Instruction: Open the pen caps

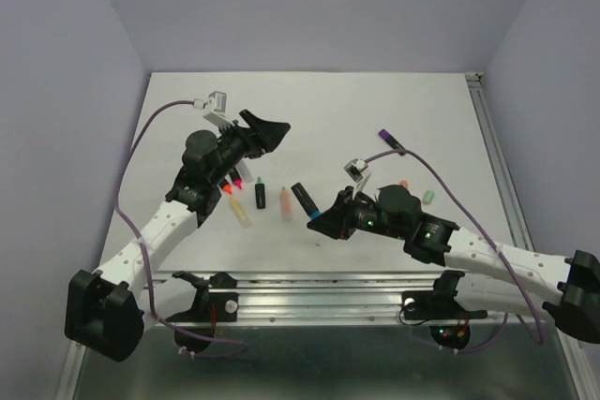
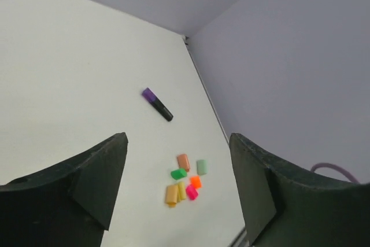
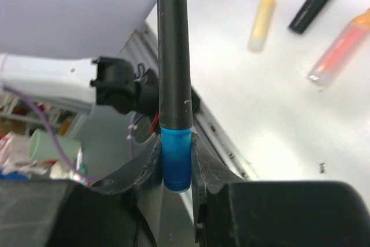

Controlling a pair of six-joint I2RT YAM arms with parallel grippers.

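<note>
Caps are what catch the eye from where I stand: a little heap of loose pen caps [image 2: 185, 180] lies on the white table [image 2: 69, 73] toward its right side. They are stubby bits of plastic in pastel orange, green, mint, bright orange, pink and yellow, bunched so closely that several touch. One more, the blue cap [image 3: 176, 166], is not loose. It sits on the end of a black marker barrel [image 3: 173, 50], glossy and slightly see-through, and much shorter than the barrel itself. The right gripper [image 3: 176, 153] has its jaws pinched on that blue cap from both sides, high over the table near the front middle, with the barrel sticking straight out beyond the fingertips. The left gripper [image 2: 177, 140] hangs above the table's left half with its jaws spread wide and nothing between them. Farther back, alone, a black marker [image 2: 162, 109] with a purple cap [image 2: 149, 93] still on it lies flat, well apart from the heap. Near the left arm lie more markers: a pale yellow marker [image 3: 260, 21], a green-tipped black marker [image 3: 315, 1] and a pastel orange marker [image 3: 341, 44], close together but each apart from the next.
</note>
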